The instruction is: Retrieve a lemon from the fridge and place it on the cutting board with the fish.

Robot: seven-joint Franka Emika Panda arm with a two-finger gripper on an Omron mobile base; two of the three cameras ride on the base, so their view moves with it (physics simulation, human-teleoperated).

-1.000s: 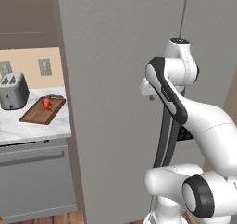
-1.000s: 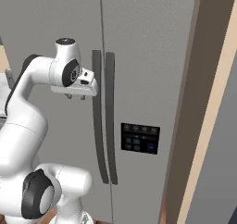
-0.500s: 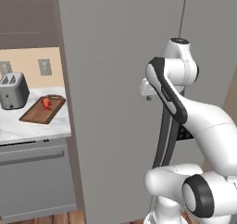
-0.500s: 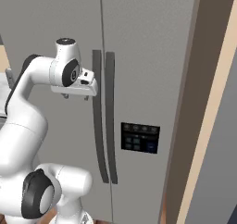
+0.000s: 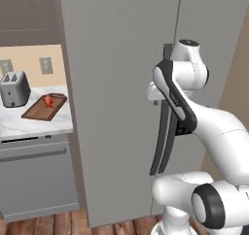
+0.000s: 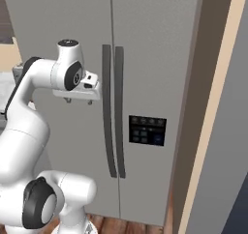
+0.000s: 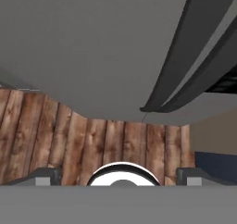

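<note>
Gripper [image 6: 77,101]: points down just left of the fridge handles, jaws spread wide, nothing between them; fingertips [image 7: 46,176] visible near the hand view's bottom edge
Fridge [image 5: 121,83]: both doors shut, inside hidden; dark handles [image 6: 111,112] side by side at the door seam
Lemon: hidden, location cannot be told
Cutting board [image 5: 44,107]: on the white counter [image 5: 29,125], left of the fridge
Fish [image 5: 48,101]: small red shape on the board, details unclear
Toaster [image 5: 13,88]: beside the board
</note>
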